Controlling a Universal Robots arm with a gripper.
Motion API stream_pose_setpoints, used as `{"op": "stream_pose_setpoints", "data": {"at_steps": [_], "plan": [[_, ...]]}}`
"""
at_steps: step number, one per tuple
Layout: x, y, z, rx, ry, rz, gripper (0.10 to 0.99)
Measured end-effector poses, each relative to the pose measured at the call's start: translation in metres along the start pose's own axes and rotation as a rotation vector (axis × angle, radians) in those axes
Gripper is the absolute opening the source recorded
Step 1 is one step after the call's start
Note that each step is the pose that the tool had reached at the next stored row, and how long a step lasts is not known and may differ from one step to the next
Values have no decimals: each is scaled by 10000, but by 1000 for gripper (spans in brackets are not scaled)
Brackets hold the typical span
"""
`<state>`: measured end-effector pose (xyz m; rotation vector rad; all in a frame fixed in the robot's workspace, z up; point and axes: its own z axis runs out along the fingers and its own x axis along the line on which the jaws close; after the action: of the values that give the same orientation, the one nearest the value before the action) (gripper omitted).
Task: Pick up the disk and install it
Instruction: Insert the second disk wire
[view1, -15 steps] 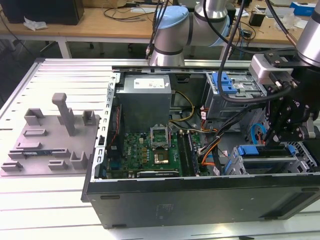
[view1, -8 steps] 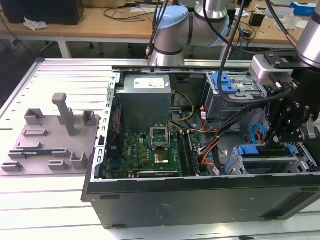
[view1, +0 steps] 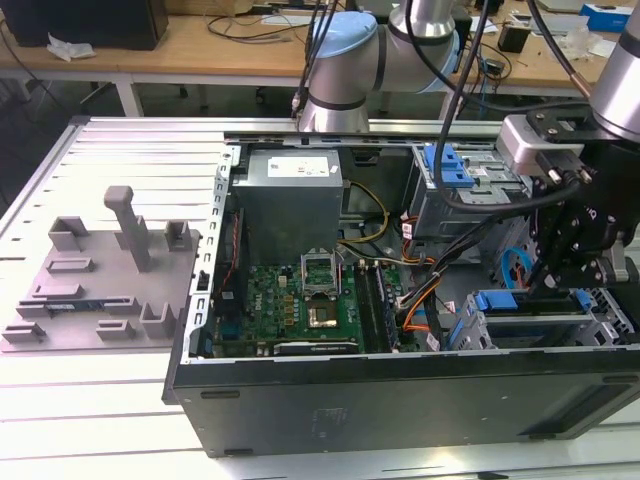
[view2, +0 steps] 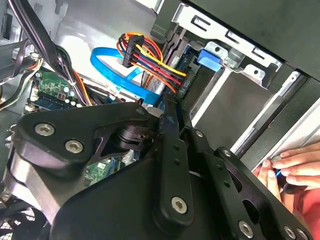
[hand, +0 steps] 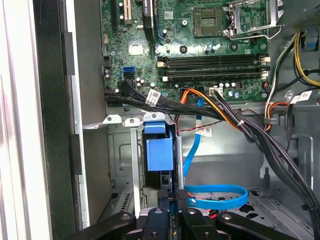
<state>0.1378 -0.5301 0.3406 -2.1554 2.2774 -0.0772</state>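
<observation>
**Seating the disk in its bay**

My gripper has its fingers pinching the disk by the middle, holding it upright so it lines up with the metal drive cage inside the computer case.

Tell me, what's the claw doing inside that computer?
Gripper shut on the disk, standing in the metal bay. Blue cable close beside. Fingers near case edge.

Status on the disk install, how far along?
Done: the disk is picked up and sits upright in the drive cage inside the case, its blue frame showing in the slot. In hand: the gripper is shut on the disk's dark middle part. Left: not yet released, and I cannot tell whether it is pushed fully home.
</observation>
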Motion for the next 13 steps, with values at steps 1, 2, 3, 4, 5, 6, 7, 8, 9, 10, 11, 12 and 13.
{"op": "stream_pose_setpoints", "data": {"at_steps": [1, 2, 3, 4, 5, 6, 7, 8, 9, 10, 11, 12, 13], "plan": [[0, 0, 4, 1, -1, -5, 161], [1, 0, 7, 2, -1, -9, 161], [1, 0, 10, 6, -1, -14, 161], [1, 3, 16, 17, -3, -20, 161], [2, 8, 19, 29, -3, -24, 161], [2, 10, 19, 34, -3, -27, 161], [2, 10, 20, 33, -3, -27, 161], [2, 10, 21, 34, -5, -28, 173], [2, 10, 19, 33, -7, -27, 239], [2, 9, 10, 34, -7, -28, 239], [2, 9, -4, 34, -6, -27, 239], [3, 8, -19, 34, -4, -27, 239], [4, 7, -40, 34, -5, -25, 239]]}}
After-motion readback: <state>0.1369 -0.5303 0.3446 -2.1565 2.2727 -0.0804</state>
